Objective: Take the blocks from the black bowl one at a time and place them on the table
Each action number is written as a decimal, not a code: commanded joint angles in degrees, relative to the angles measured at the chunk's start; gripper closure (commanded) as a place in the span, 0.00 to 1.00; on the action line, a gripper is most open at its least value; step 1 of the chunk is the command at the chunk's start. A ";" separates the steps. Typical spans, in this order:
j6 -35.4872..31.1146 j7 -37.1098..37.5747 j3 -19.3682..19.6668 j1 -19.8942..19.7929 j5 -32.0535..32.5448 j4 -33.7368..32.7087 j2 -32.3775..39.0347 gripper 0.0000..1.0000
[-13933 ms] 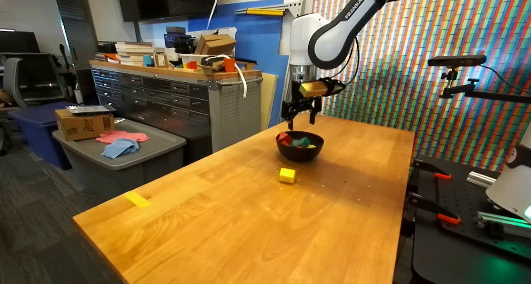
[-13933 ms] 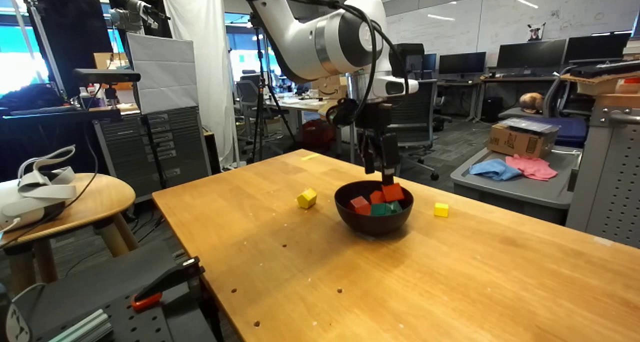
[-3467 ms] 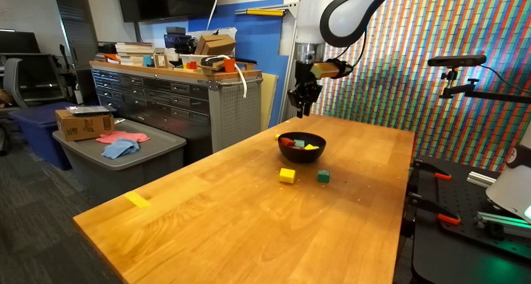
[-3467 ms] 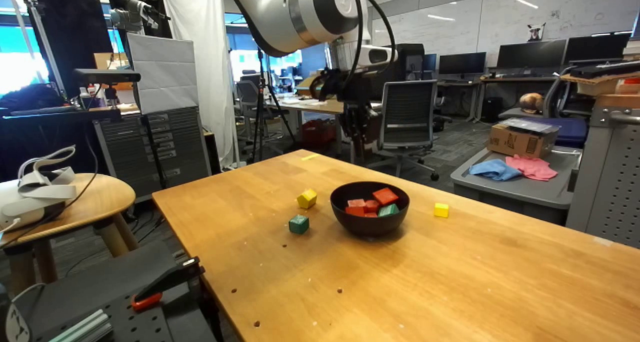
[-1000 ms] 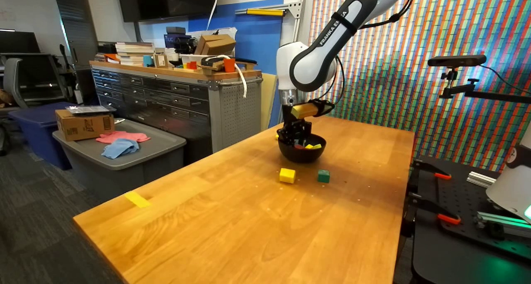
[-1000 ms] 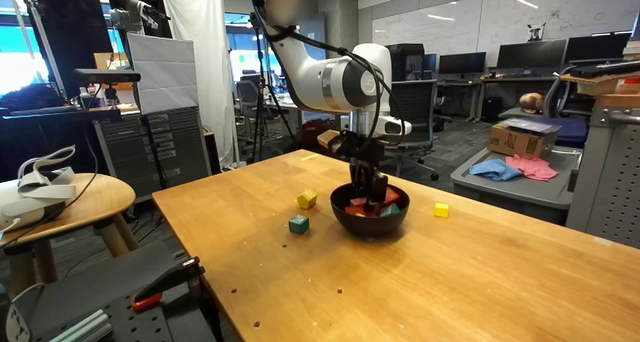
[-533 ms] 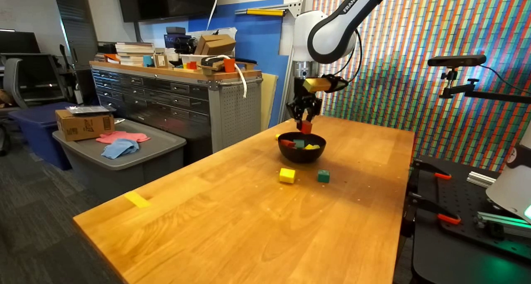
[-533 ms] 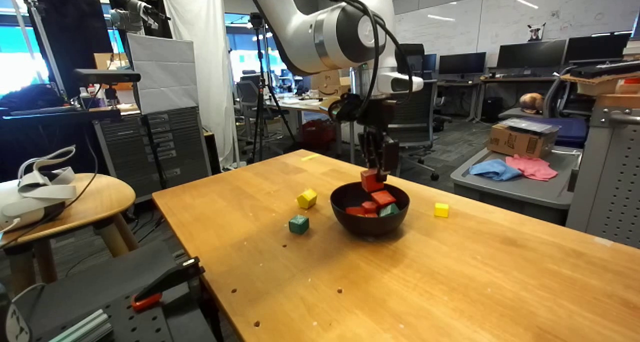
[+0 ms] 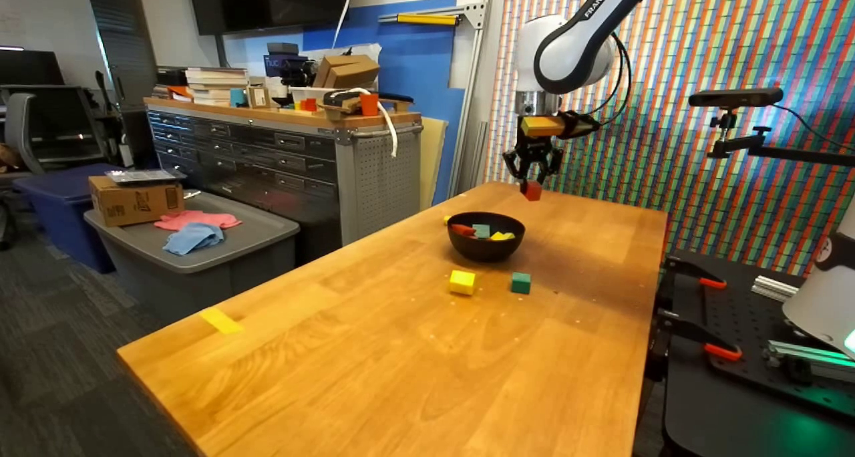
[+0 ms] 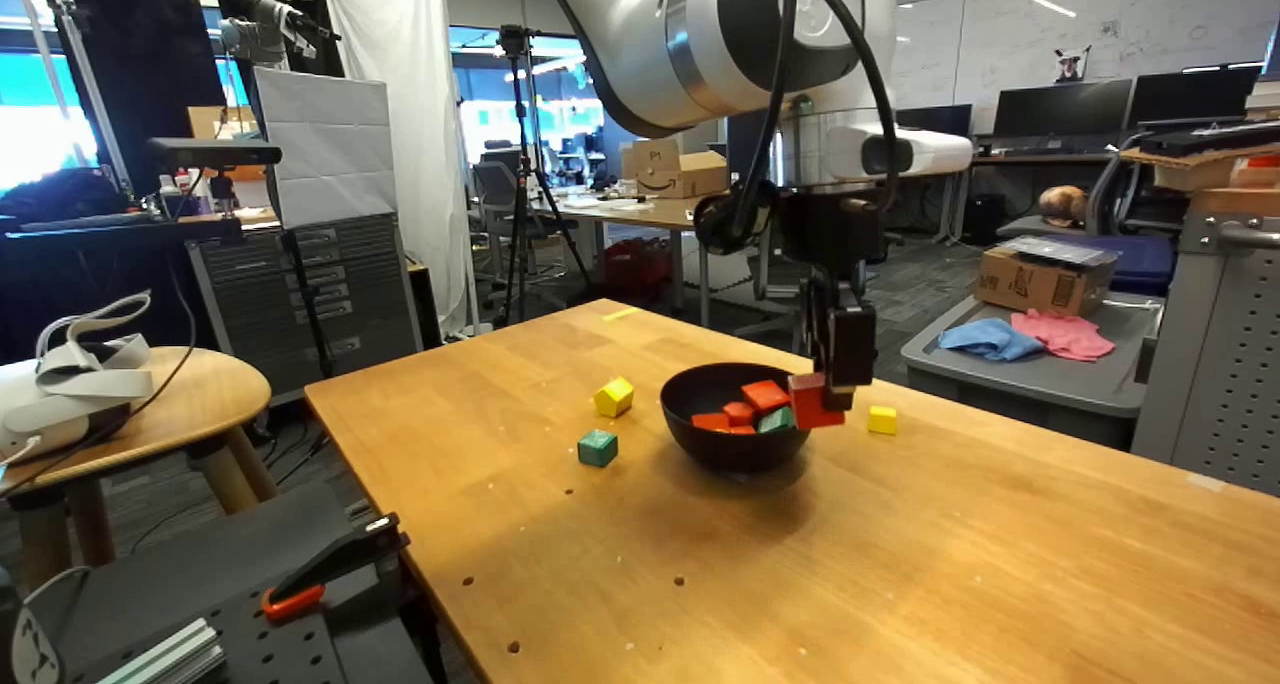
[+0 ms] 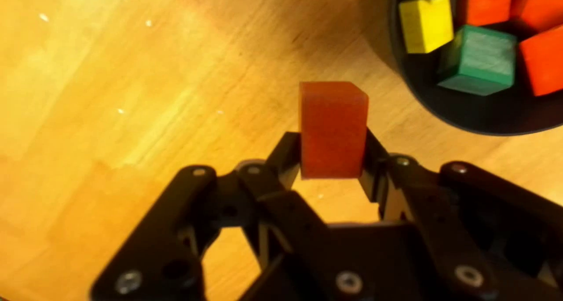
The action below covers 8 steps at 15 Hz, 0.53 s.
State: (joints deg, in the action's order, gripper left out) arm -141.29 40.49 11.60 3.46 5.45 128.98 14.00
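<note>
A: Edges, room?
B: In an exterior view, left to right: left edge of the rectangular light-brown wood-grain table (image 10: 420, 419), then a broad stretch of wood up to a speckled green box-shaped block (image 10: 598, 449) and, just beyond it, a five-sided-looking yellow block (image 10: 614, 397). Next, a round smooth black bowl (image 10: 735, 454); then a small yellow box-shaped block (image 10: 882, 420) near the far edge, wide wood in front of it.
A: Counts?
B: Loose on the table: one green, two yellow. One bowl. Inside it, per the wrist view: two yellow blocks (image 11: 426, 26), one scuffed green block (image 11: 488, 54), at least three red blocks (image 11: 489, 1); frame cuts the bowl, so the total can't be told.
A: Black two-fingered gripper (image 11: 333, 153)?
B: Pinching one red box-shaped block (image 10: 805, 404), raised above the table, over the wood beside the bowl. Flat-faced, red-orange, one top corner slanted in the wrist view.
</note>
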 commanded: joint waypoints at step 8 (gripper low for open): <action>-2.14 7.80 -0.46 -3.86 -7.07 -2.03 10.02 0.49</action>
State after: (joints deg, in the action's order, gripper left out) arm -142.41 47.67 11.93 0.42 1.01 128.56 21.64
